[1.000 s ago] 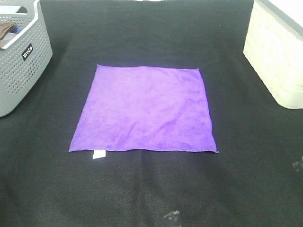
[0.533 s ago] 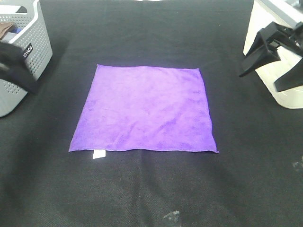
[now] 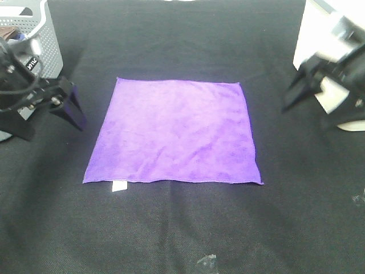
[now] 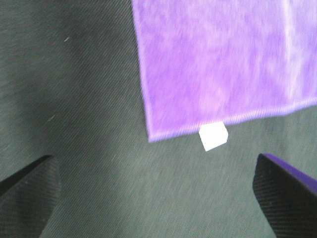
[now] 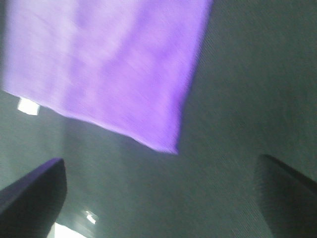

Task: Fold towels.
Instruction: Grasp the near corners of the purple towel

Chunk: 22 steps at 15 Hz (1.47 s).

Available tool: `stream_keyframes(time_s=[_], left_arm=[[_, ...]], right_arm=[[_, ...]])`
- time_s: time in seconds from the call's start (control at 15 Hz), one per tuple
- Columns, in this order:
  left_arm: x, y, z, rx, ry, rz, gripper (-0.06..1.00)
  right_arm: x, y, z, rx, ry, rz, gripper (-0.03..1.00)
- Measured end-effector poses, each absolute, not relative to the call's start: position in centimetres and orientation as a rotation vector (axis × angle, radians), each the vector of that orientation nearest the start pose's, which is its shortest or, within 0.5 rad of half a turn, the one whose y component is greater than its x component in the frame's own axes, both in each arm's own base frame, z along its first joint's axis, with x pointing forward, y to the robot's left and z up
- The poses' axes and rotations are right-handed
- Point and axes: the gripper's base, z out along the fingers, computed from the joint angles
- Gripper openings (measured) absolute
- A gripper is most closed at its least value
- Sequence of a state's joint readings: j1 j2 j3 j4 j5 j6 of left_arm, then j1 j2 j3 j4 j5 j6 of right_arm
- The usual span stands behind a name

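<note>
Towel [image 3: 174,131], purple and square, lies spread flat on the middle of the black counter [image 3: 182,234], one layer with no fold in it. A small white tag [image 3: 119,186] sticks out from its near edge, close to the near-left corner, and rests on the counter.

The left fingers [image 3: 73,111] stand spread wide apart just beside the towel's left edge, holding nothing and not touching the cloth. Behind them, at the far-left corner, sits a grey perforated basket [image 3: 48,43]. The left wrist view shows the same fingers [image 4: 285,193] far apart over bare counter, with the towel's [image 4: 218,64] near-left corner and the tag [image 4: 213,137] between and beyond them.

The right fingers [image 3: 295,92] are blurred in the high view, near the towel's far-right corner but apart from it, in front of a white bin [image 3: 319,34] at the far right. In the right wrist view these fingers [image 5: 34,198] are also spread wide and hold nothing, with the towel's [image 5: 104,64] near-right corner lying ahead of them on the counter.
</note>
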<state>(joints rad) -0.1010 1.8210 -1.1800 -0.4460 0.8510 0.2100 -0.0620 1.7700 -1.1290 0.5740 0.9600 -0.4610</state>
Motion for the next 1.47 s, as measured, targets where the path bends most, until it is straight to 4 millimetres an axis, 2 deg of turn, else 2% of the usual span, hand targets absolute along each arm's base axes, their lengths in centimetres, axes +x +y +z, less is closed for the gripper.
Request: stream_keyframes(time_s=[0.2, 0.4, 0.53, 0.73, 0.93, 1.47], left_arm=[[35.7, -6.8, 16.2, 0.056, 2.972, -0.551, 0.98], [36.7, -7.1, 14.3, 0.068, 2.999, -0.588, 0.98], [37.1, -7.2, 13.4, 0.079, 3.015, -0.590, 0.98], [37.2, -7.2, 11.8, 0.084, 3.048, -0.604, 0.98], [37.1, -7.3, 10.9, 0.074, 3.072, -0.614, 0.98], [37.3, -7.4, 10.5, 0.072, 3.083, -0.624, 0.97]], right_arm=[[33.7, 4.5, 16.0, -0.148, 3.035, 0.498, 0.95], [34.4, 5.2, 12.7, -0.072, 3.069, 0.516, 0.95], [34.5, 5.4, 11.3, -0.023, 3.100, 0.555, 0.95], [34.8, 5.9, 10.7, 0.034, 3.071, 0.641, 0.93], [35.1, 6.0, 10.6, 0.036, 3.045, 0.655, 0.93], [35.2, 6.1, 10.3, 0.042, 3.047, 0.675, 0.93]])
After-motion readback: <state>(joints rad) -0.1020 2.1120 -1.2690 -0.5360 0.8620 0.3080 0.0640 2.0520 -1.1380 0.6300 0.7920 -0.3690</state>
